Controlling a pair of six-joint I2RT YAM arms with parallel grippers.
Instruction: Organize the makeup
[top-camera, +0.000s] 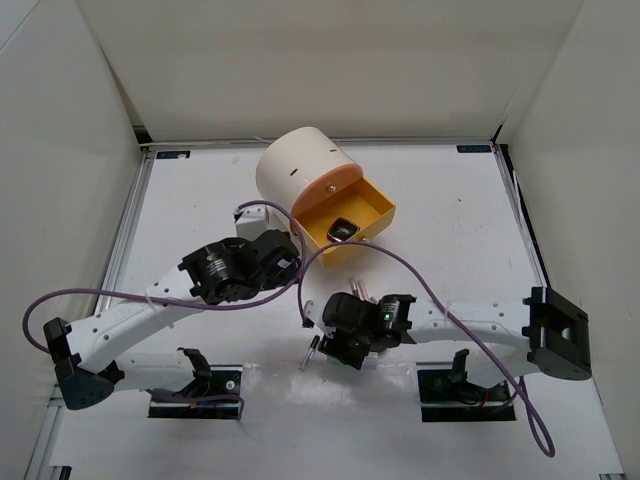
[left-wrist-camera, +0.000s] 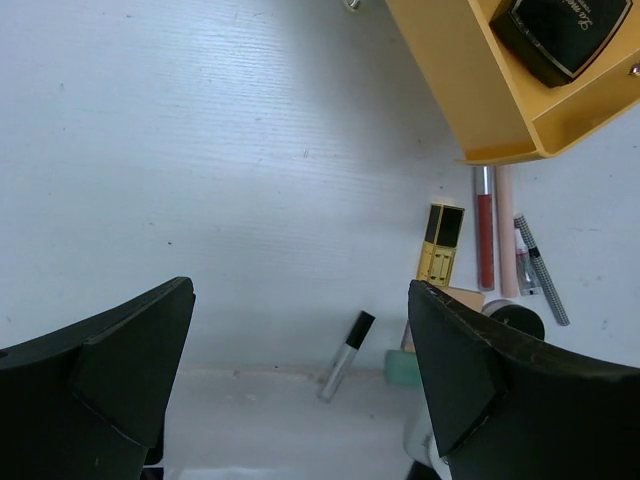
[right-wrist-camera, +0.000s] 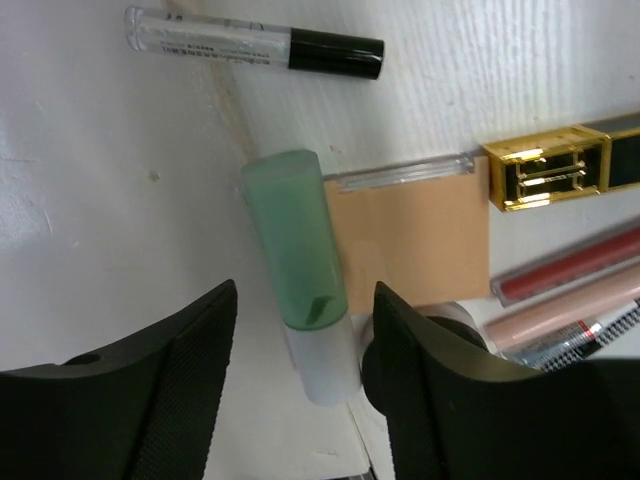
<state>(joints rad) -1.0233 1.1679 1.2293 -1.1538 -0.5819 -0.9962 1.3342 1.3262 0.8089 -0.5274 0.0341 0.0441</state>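
My right gripper (right-wrist-camera: 305, 300) is open and low over the table, one jaw on each side of a mint-green tube (right-wrist-camera: 298, 240) with a white cap; the jaws are not touching it. A tan pad (right-wrist-camera: 410, 240), a clear tube with a black cap (right-wrist-camera: 250, 45), a gold and black case (right-wrist-camera: 560, 170), red (right-wrist-camera: 570, 265) and pink (right-wrist-camera: 560, 315) sticks lie close by. My left gripper (left-wrist-camera: 300, 300) is open and empty above the table. A black square compact (left-wrist-camera: 560, 30) lies in the open orange drawer (left-wrist-camera: 480, 90). The clear tube (top-camera: 311, 353) also shows in the top view.
The cream cylindrical box (top-camera: 305, 175) stands at the back centre with its orange drawer (top-camera: 372, 212) pulled out towards the arms. My left gripper (top-camera: 275, 255) hovers just left of the drawer. My right gripper (top-camera: 338, 340) is in front of it. White walls enclose the table.
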